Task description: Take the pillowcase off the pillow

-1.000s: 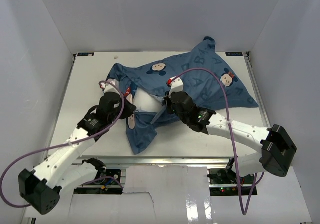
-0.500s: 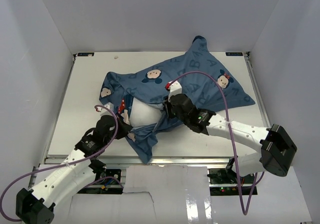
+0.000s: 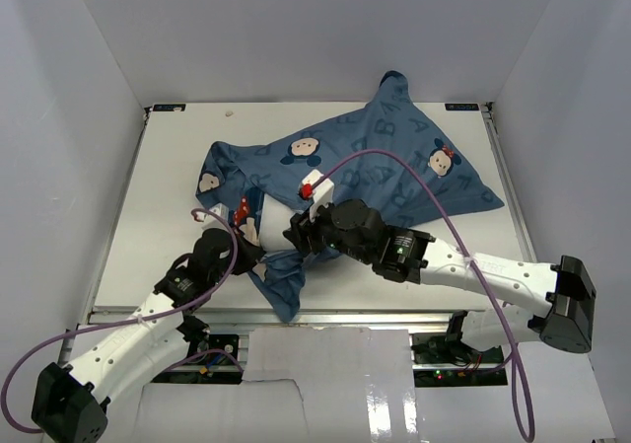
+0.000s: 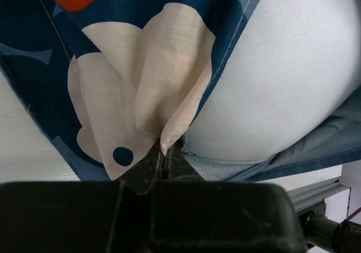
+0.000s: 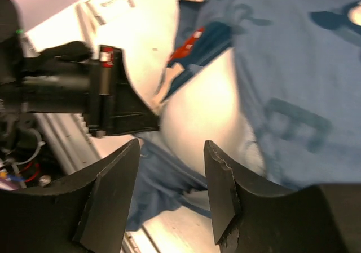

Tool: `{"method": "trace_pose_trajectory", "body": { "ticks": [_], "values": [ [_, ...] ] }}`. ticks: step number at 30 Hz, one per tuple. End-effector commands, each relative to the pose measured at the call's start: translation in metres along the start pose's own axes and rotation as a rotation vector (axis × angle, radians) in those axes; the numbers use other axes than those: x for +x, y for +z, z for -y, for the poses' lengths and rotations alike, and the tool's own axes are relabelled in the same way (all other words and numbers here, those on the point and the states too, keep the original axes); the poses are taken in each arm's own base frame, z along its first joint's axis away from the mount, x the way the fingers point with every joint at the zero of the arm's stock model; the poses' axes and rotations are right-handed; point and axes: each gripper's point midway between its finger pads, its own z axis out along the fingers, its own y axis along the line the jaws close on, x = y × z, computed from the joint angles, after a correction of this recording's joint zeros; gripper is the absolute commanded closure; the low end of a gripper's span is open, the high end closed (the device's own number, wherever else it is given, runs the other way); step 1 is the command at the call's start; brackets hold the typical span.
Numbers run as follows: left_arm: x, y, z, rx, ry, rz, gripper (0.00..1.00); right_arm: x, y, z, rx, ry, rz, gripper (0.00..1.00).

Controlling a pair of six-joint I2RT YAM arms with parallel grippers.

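Note:
The blue pillowcase [image 3: 394, 172] with mouse faces and letters lies spread across the table's middle and far right. At its near-left opening the white pillow [image 3: 277, 222] bulges out. My left gripper [image 3: 254, 253] is shut on a cream-printed fold of the pillowcase [image 4: 141, 95] at the opening's edge, right beside the pillow [image 4: 282, 78]. My right gripper [image 3: 294, 238] hovers open just over the exposed pillow [image 5: 203, 118], with nothing between its fingers [image 5: 113, 191]. In the right wrist view the left gripper [image 5: 121, 103] shows beside the pillowcase [image 5: 293, 67].
The white table [image 3: 163, 191] sits inside white walls on three sides. A flap of pillowcase hangs toward the near edge [image 3: 281, 290], by the metal rail. Purple cables loop over both arms.
My right gripper has opened, letting go of the fabric, and shifted left and nearer, over the bare pillow. The left arm drew the pillowcase edge toward the near edge, then held still.

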Motion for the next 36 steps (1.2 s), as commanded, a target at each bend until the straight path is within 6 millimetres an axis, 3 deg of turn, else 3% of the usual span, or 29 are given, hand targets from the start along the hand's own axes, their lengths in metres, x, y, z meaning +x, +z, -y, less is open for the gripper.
{"method": "trace_pose_trajectory", "body": {
  "ticks": [1,4,7,8,9,11,12,14,15,18,20,22,23,24,26,27,28,30,31,32,36],
  "values": [
    [0.005,0.002,-0.006,-0.013,-0.006,-0.003,1.0,-0.019,0.008,-0.027,-0.105,0.017,0.064,0.44],
    [0.005,0.001,-0.007,-0.004,-0.02,0.008,1.0,0.002,0.026,-0.022,-0.044,0.053,0.007,0.33],
    [0.003,-0.002,-0.006,0.006,-0.027,0.02,1.0,0.029,0.044,-0.011,0.053,0.048,-0.045,0.07],
    [0.004,-0.002,-0.007,0.004,-0.03,0.02,1.0,0.035,0.048,-0.007,0.083,0.042,-0.06,0.03],
    [0.004,-0.003,-0.008,0.003,-0.03,0.021,1.0,0.052,0.058,-0.001,0.125,0.025,-0.104,0.02],
    [0.004,-0.003,-0.009,0.003,-0.032,0.023,1.0,0.06,0.066,0.014,0.227,0.008,-0.14,0.02],
    [0.005,-0.003,-0.009,0.002,-0.035,0.025,1.0,0.078,0.078,0.017,0.256,-0.012,-0.181,0.02],
    [0.005,-0.004,-0.011,0.001,-0.039,0.029,1.0,0.091,0.086,0.024,0.305,-0.043,-0.23,0.02],
    [0.005,-0.005,-0.011,0.002,-0.041,0.032,1.0,0.112,0.094,0.026,0.32,-0.063,-0.279,0.02],
    [-0.001,-0.009,-0.013,-0.009,-0.04,0.058,1.0,0.139,0.105,0.038,0.392,-0.068,-0.347,0.04],
    [-0.006,-0.011,-0.015,-0.028,-0.039,0.081,1.0,0.148,0.106,0.052,0.459,-0.052,-0.371,0.18],
    [-0.011,-0.016,-0.015,-0.04,-0.04,0.089,1.0,0.156,0.109,0.073,0.524,-0.011,-0.389,0.63],
    [-0.014,-0.019,-0.015,-0.041,-0.041,0.104,1.0,0.156,0.109,0.081,0.548,0.003,-0.388,0.91],
    [-0.018,-0.022,-0.012,-0.034,-0.044,0.117,1.0,0.153,0.108,0.095,0.576,0.026,-0.383,0.92],
    [-0.025,-0.025,-0.013,-0.039,-0.028,0.148,1.0,0.144,0.108,0.103,0.568,0.056,-0.371,0.92],
    [-0.027,-0.026,-0.013,-0.041,-0.02,0.16,1.0,0.124,0.106,0.112,0.556,0.07,-0.335,0.92],
    [-0.029,-0.025,-0.017,-0.057,-0.018,0.171,1.0,0.093,0.106,0.107,0.494,0.106,-0.261,0.92],
    [-0.028,-0.022,-0.019,-0.067,-0.016,0.169,1.0,0.059,0.1,0.115,0.456,0.146,-0.184,0.92],
    [-0.021,-0.016,-0.025,-0.092,-0.011,0.148,1.0,0.041,0.098,0.11,0.401,0.164,-0.147,0.92],
    [-0.021,-0.013,-0.024,-0.09,-0.015,0.15,1.0,0.009,0.089,0.108,0.37,0.188,-0.064,0.92],
    [-0.006,0.003,-0.037,-0.129,-0.006,0.107,1.0,-0.043,0.068,0.112,0.269,0.244,0.044,0.92]
  ]
}}
